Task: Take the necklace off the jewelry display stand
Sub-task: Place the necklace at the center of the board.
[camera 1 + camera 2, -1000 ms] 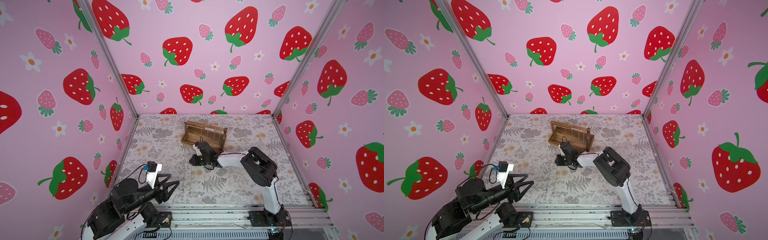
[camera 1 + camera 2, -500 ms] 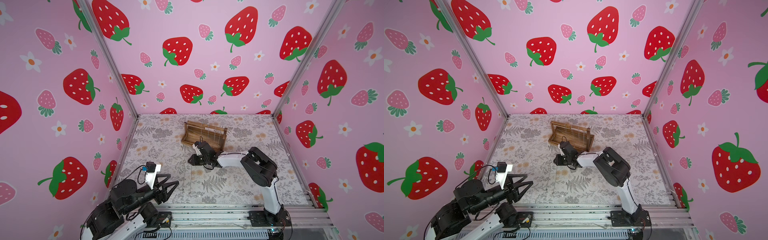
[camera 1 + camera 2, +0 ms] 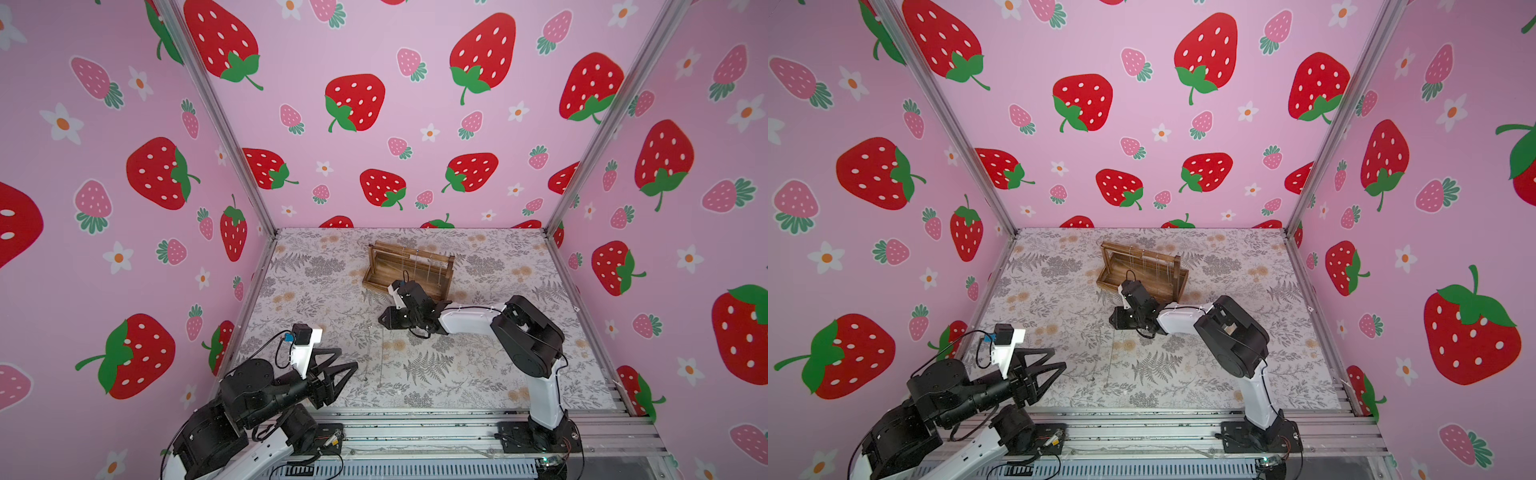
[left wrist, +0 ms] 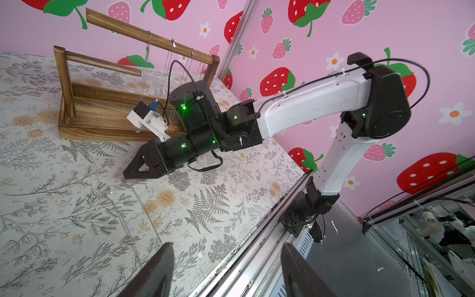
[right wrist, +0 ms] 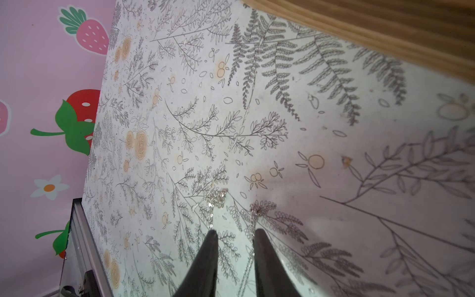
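The necklace (image 5: 217, 200), a fine silver chain, lay stretched out in two long strands near the middle of the desk (image 5: 334, 154), off the jewelry display stand (image 4: 102, 131), which stood toward the far edge. Light, limp and slippery, it looked best pinched at a bunched clump. The right gripper (image 5: 234, 231) stood slightly parted just beside it, seemingly clasping nothing. The left gripper (image 4: 226, 245) gaped wide and empty near the left corner. The desk was floral-printed, the walls (image 3: 374, 124) pink with strawberries.

Under me the floral table (image 3: 457, 374) is carrying the stand (image 3: 376, 279), sitting just below the middle of both top views; the necklace (image 5: 217, 199) is lying loose on the table below it, stretching in two long strands.
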`<move>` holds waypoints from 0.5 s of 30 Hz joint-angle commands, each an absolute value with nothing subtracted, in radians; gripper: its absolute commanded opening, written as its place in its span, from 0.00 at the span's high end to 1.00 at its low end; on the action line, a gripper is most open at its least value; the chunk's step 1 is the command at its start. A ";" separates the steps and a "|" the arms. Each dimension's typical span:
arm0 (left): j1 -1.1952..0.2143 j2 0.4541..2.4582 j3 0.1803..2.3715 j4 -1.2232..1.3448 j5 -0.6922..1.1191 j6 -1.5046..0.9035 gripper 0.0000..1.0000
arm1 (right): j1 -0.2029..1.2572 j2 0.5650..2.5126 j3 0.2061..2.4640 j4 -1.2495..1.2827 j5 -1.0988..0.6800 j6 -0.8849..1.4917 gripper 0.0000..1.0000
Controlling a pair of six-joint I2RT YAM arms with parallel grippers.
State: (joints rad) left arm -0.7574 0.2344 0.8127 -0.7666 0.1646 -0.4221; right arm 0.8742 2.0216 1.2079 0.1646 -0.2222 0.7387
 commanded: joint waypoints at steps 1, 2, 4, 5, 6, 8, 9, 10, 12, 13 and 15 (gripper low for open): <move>-0.759 0.230 0.811 -0.755 0.155 -0.415 0.33 | 0.870 1.975 1.177 0.158 -0.209 0.726 0.74; -0.759 0.231 0.811 -0.755 0.153 -0.415 0.33 | 0.870 1.961 1.170 0.162 -0.211 0.722 0.74; -0.760 0.237 0.813 -0.757 0.150 -0.415 0.33 | 0.868 1.903 1.137 0.169 -0.202 0.702 0.74; -0.760 0.240 0.813 -0.758 0.148 -0.416 0.33 | 0.867 1.869 1.116 0.167 -0.188 0.688 0.74; -0.760 0.246 0.813 -0.760 0.144 -0.417 0.32 | 0.867 1.818 1.086 0.161 -0.169 0.664 0.74; -0.760 0.257 0.814 -0.762 0.144 -0.425 0.32 | 0.870 1.707 1.016 0.131 -0.103 0.603 0.74; -0.760 0.269 0.811 -0.760 0.114 -0.432 0.33 | 0.874 1.638 0.966 0.111 -0.041 0.576 0.74; -0.760 0.282 0.807 -0.747 0.111 -0.440 0.35 | 0.875 1.566 0.912 0.091 0.023 0.552 0.75; -0.759 0.327 0.802 -0.718 0.125 -0.447 0.37 | 0.875 1.437 0.809 0.059 0.147 0.522 0.75; -0.760 0.354 0.791 -0.688 0.123 -0.459 0.38 | 0.874 1.370 0.758 0.039 0.217 0.511 0.75; -0.760 0.406 0.750 -0.581 0.124 -0.491 0.39 | 0.861 1.263 0.678 0.002 0.312 0.494 0.75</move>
State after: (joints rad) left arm -0.7574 0.3473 0.7914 -0.7021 0.1375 -0.4530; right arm 0.8722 1.3430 0.7670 0.1013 0.1009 0.5625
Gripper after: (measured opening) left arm 0.612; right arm 0.251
